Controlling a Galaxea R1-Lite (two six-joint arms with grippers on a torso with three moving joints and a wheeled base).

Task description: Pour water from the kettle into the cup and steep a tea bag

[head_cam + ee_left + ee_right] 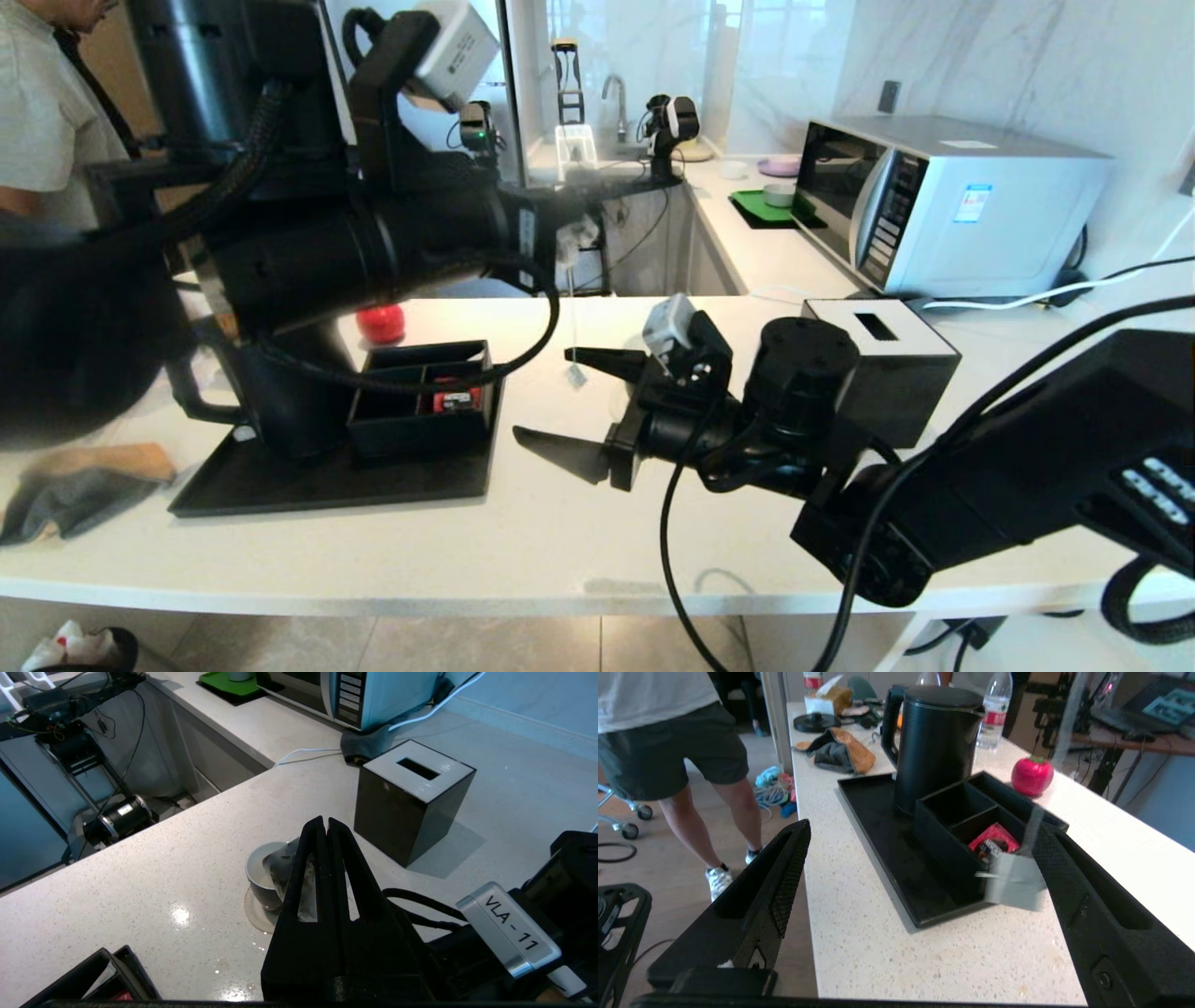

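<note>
Tea bag [280, 868]: translucent grey pouch hanging just beneath the left gripper's tips, long axis roughly vertical, lower end over the mouth of the cup; whether it touches the liquid cannot be told.
Tag [1013, 882]: pale square hanging in front of the right gripper's camera, between its 2 fingers.
Cup [261, 877]: upright on the white counter [560, 523], mouth up, pale inside showing; a damp ring lies on the counter at its foot.
Left gripper [326, 823]: raised above the cup, roughly level, jaws pressed together with the tea bag hanging just below; the string itself is too fine to trace.
Right gripper [551, 401]: well above the counter, roughly level, pointing toward the tray; jaws spread wide, holding nothing.
Kettle [936, 742]: upright on the black tray [878, 826], lid on, handle on the far side from the organiser.
Organiser [966, 826]: black divided box on the tray, just beside the kettle; a red sachet [994, 835] lies in 1 compartment.
Black box [411, 798]: slotted top, near the cup.
</note>
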